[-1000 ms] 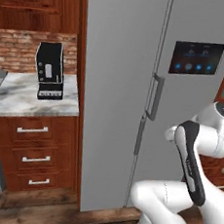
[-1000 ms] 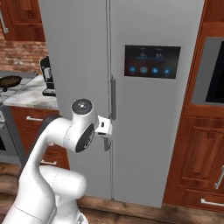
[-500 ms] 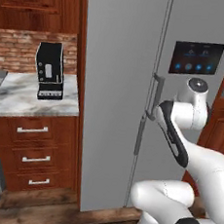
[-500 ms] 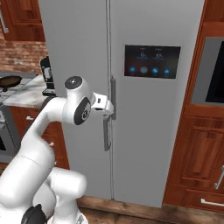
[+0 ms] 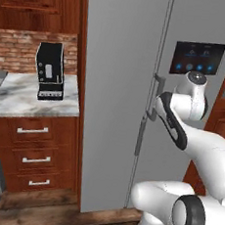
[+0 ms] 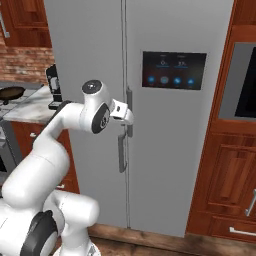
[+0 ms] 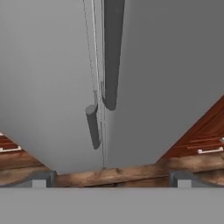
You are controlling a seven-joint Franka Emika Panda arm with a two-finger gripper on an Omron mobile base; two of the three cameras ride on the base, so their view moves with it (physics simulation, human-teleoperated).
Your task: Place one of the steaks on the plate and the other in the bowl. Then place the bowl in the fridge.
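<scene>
The tall light-grey fridge (image 5: 117, 85) (image 6: 170, 160) stands straight ahead with both doors closed. My gripper (image 6: 131, 118) (image 5: 152, 109) is held up close to the seam between the doors, right by the two vertical handles (image 7: 113, 52). In the hand view the gripper (image 7: 111, 179) is open, its fingertips (image 7: 43, 178) set wide apart with nothing between them, looking along the door seam toward the floor. The steaks, the plate and the bowl are out of view.
Left of the fridge, a black coffee machine (image 5: 50, 71) stands on a marble counter (image 5: 17, 99) over wooden drawers (image 5: 31, 157). A dark pan (image 6: 11, 92) sits further left. A touch panel (image 6: 174, 70) is on the right door; wooden cabinets (image 6: 225, 180) flank it.
The arm has risen a little, bringing the hand higher along the fridge handles. The gripper has stayed open. The fridge doors have not moved.
</scene>
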